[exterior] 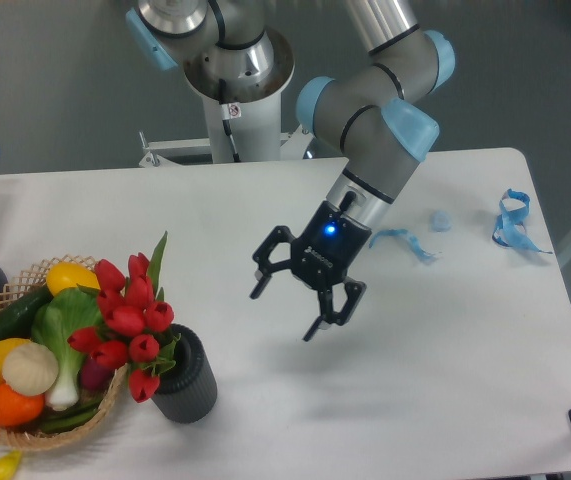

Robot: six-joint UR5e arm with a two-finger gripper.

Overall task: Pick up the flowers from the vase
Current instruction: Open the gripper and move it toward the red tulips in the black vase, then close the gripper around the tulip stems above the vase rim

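Red flowers; one vase

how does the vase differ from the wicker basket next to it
The vase is a dark grey ribbed cylinder, taller than it is wide; the wicker basket is pale, woven, wide and shallow. The vase holds the flowers, red tulips leaning left over the basket; the basket holds vegetables. The vase is narrower than the basket. Both sit at the table's front left corner, with the open gripper well clear of them.
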